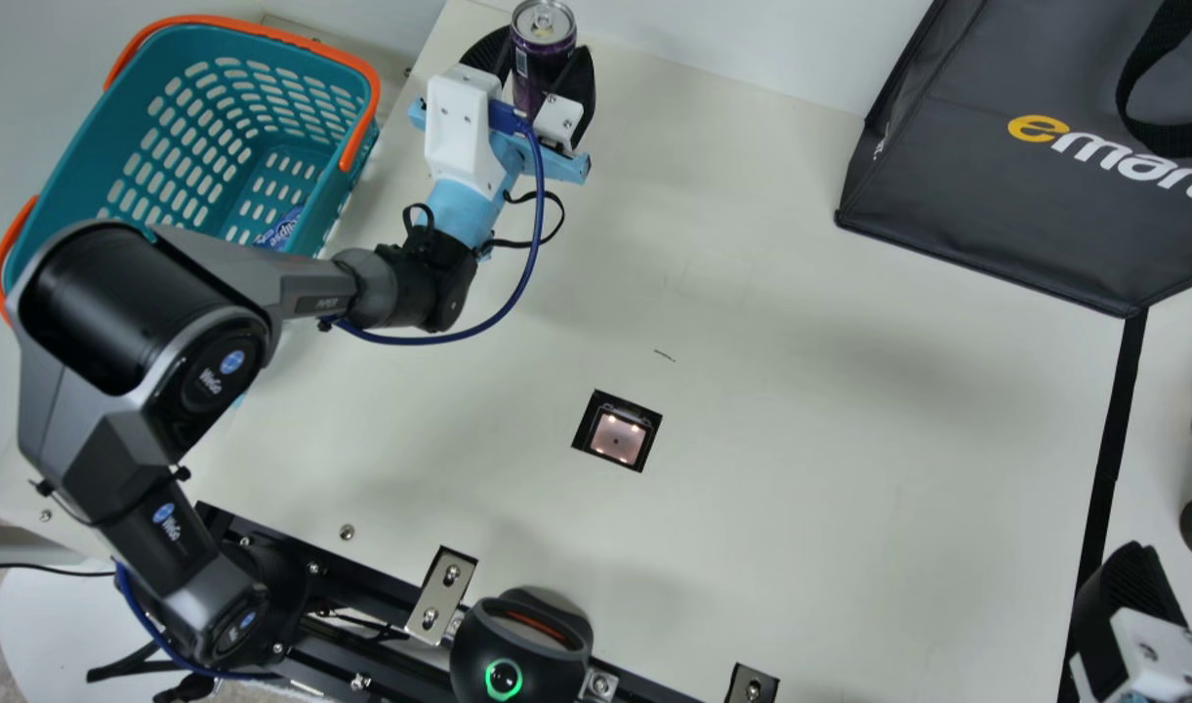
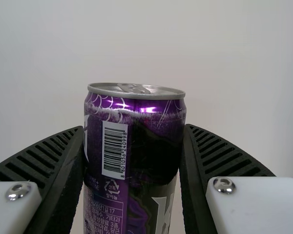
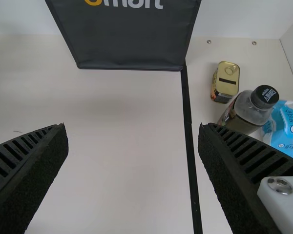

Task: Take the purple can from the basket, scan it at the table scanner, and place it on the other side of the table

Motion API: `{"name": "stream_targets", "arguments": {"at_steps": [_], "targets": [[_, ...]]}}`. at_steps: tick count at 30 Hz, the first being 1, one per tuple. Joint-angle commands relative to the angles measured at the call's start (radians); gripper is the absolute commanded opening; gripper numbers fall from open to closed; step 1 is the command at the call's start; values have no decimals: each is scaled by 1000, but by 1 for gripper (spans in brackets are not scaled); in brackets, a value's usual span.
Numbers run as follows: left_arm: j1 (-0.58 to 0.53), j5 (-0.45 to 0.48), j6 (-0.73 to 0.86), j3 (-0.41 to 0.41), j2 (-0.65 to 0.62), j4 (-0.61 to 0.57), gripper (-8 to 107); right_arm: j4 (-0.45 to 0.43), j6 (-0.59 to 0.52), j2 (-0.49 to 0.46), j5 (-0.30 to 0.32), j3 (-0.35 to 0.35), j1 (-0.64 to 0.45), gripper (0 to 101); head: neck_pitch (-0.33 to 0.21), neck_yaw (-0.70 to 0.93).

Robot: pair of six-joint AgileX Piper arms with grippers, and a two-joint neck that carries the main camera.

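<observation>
Pinching the purple can (image 2: 146,117) upright by its sides with your left hand (image 2: 136,126), you've got it near the basket (image 1: 363,93) with the barcode (image 2: 115,150) uncovered, probably handy for the table scanner (image 1: 617,435); your right hand (image 3: 132,126) is spread and empty, likely just leaving room

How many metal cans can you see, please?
2: purple can in the left gripper, and a tin beside the bottle. The basket may hide others.
</observation>
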Motion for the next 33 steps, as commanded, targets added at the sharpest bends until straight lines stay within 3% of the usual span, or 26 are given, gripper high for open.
{"name": "stream_targets", "arguments": {"at_steps": [1, 8, 33], "targets": [[1, -1, -5, -5, 6, 2, -8, 0, 0, 0, 0, 0, 0, 95, -27, 2], [-1, -17, -16, -12, 21, 1, -8, 0, 0, 0, 0, 0, 0, 95, -27, 2], [-1, -47, -14, 29, 11, 5, 75, 0, 0, 0, 0, 0, 0, 95, -27, 2]]}}
